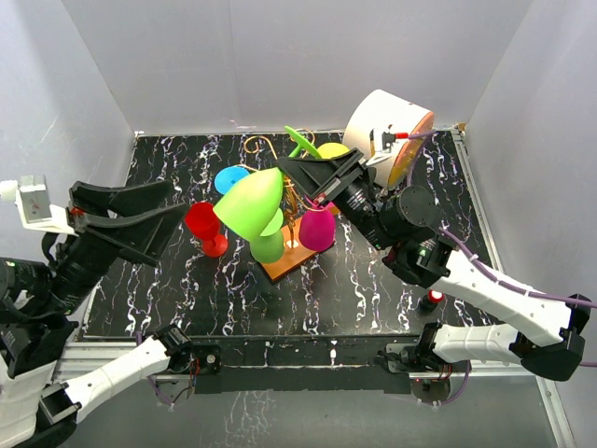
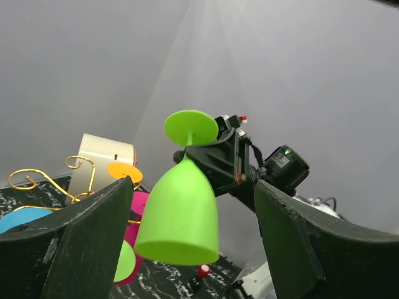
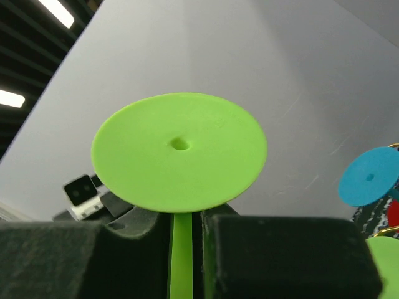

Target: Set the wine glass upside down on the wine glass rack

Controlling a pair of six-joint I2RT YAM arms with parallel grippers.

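Observation:
The lime green wine glass (image 1: 250, 201) hangs upside down in the air, bowl mouth down, over the left side of the wine glass rack (image 1: 292, 198). My right gripper (image 1: 312, 177) is shut on its thin stem (image 3: 181, 249), just under the round foot (image 3: 179, 152). My left gripper (image 1: 177, 201) stands open a little to the left of the bowl (image 2: 181, 215), not touching it. In the left wrist view the bowl shows between the two dark fingers (image 2: 87, 243). The rack's gold scroll arms (image 2: 37, 177) rise from a wooden base (image 1: 291, 259).
A magenta glass (image 1: 317, 230) and another green one (image 1: 269, 245) hang on the rack, with blue (image 1: 231, 177) and yellow (image 1: 333, 149) feet showing above. A red glass (image 1: 205, 229) stands upright left of the rack. A large white cylinder (image 1: 384, 131) lies at the back right.

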